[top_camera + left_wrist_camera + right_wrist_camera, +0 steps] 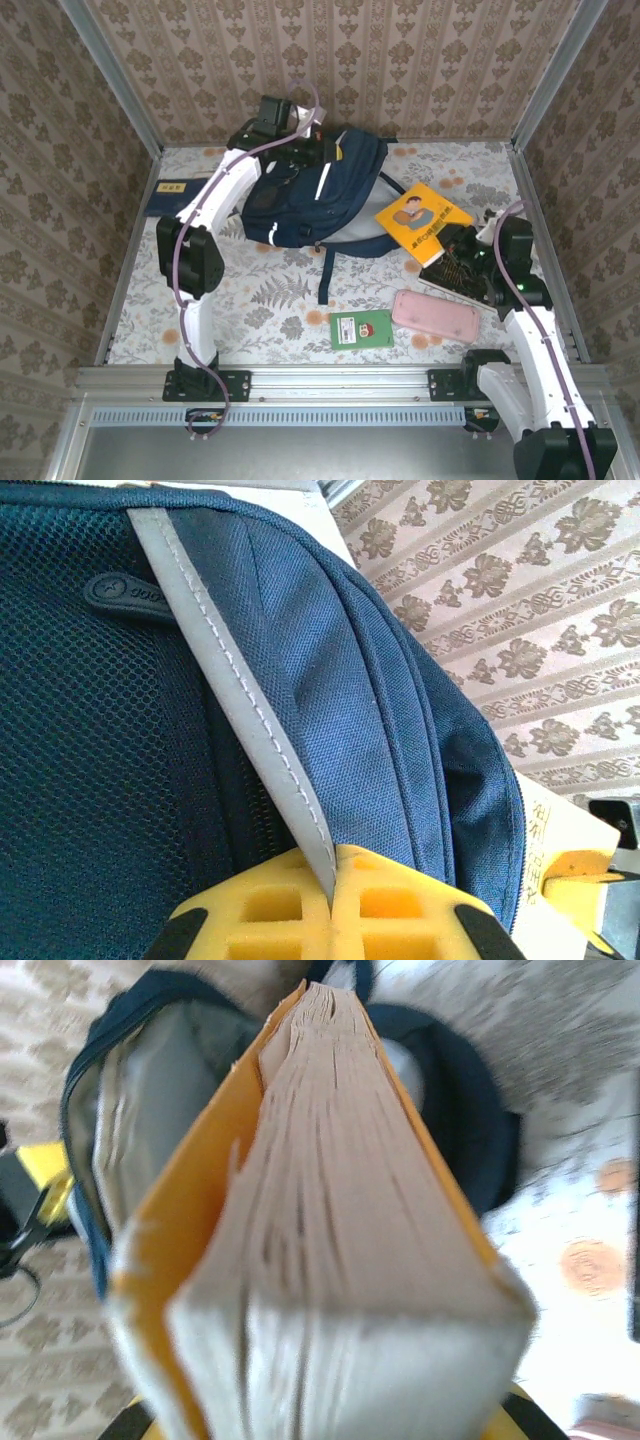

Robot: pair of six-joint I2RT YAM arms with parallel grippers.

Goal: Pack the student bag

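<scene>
Student bag, place: the student bag (310, 200) lay on the far middle of the table (270, 300), close to the back wall.
Long axis: we saw it run on a slant, from a near-left end to a far-right end.
Facing: its open mouth, showing grey lining (365, 232), was turned to the right; we could not tell which end was the top.
Strap: one dark strap (325, 275) trailed from the bag toward the near edge.
Bag and left pincer: the left pincer (332, 878) sat at the bag's far side, its yellow pads pressed together on a reflective stripe (230, 690) of the bag.
Bag and right pincer: the right pincer (450, 248) stood to the right of the bag, clamped on a yellow book (422, 218) whose far corner reached the open mouth.
Looks: we noted navy-blue fabric, a dark mesh panel (90, 760), a rubber zip puller (125, 593) and white-grey stitched stripes.
Wrist view, right: the book's page edges pointed at the grey-lined opening.
Left of the bag: a navy-blue book (168, 196) with a yellow label lay apart near the table's left edge.
Near side: a green booklet (361, 329) and a pink case (435, 314) lay just beside each other, well apart from the bag.
</scene>
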